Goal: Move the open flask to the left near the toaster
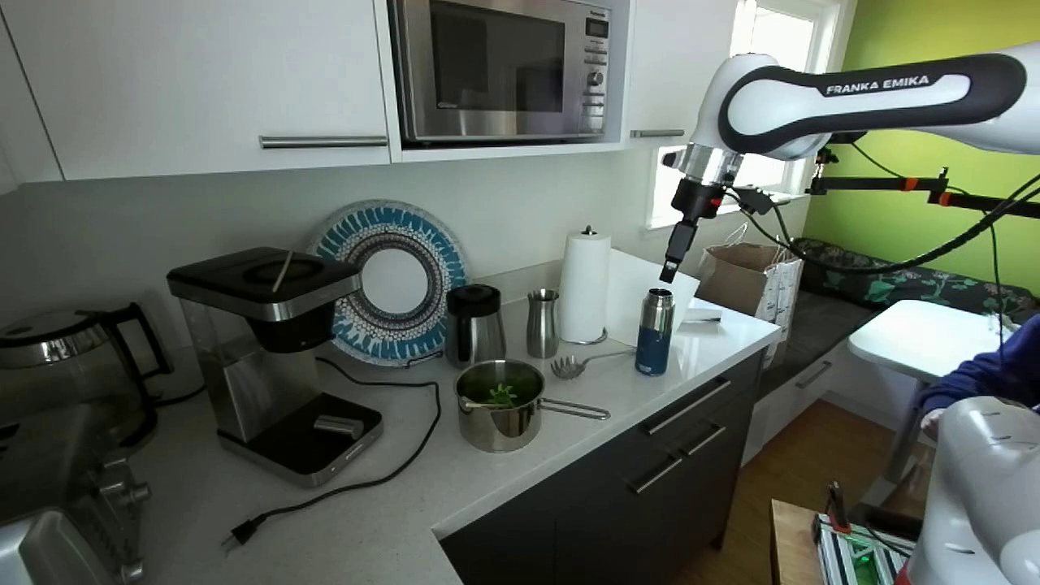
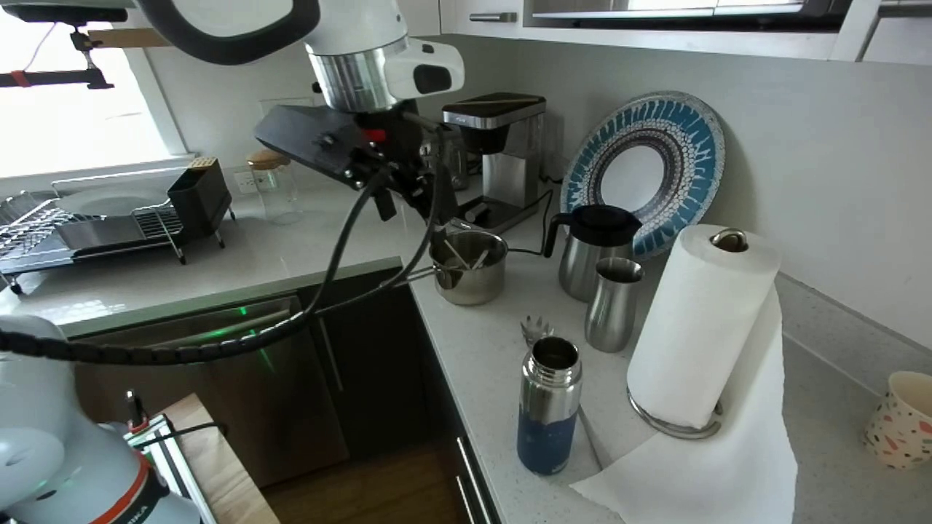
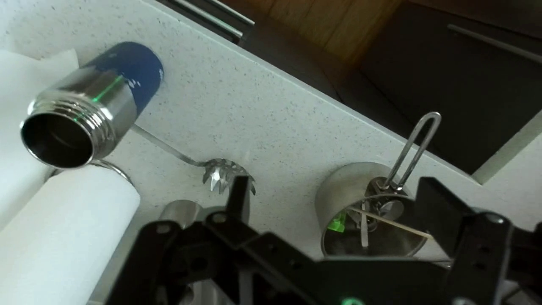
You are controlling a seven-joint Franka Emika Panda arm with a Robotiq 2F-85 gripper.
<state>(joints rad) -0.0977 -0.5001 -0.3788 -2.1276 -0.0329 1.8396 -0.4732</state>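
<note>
The open flask (image 1: 654,341) stands upright on the counter, blue below and bare steel above, with an open threaded mouth. It also shows near the front in an exterior view (image 2: 549,407) and at the upper left of the wrist view (image 3: 101,95). My gripper (image 3: 336,182) is open and empty. It is raised above the counter, with the flask outside its jaws and apart from it. It also shows in both exterior views (image 1: 669,270) (image 2: 415,218). A silver appliance with knobs, seemingly the toaster (image 1: 57,496), is at the lower left, partly cut off.
A steel pot (image 1: 500,414) with utensils, a serving fork (image 1: 569,367), a steel cup (image 1: 543,325) and a black-lidded carafe (image 1: 475,329) stand nearby. The paper-towel roll (image 2: 703,327) is beside the flask. A coffee maker (image 1: 268,366) and its cord lie toward the toaster.
</note>
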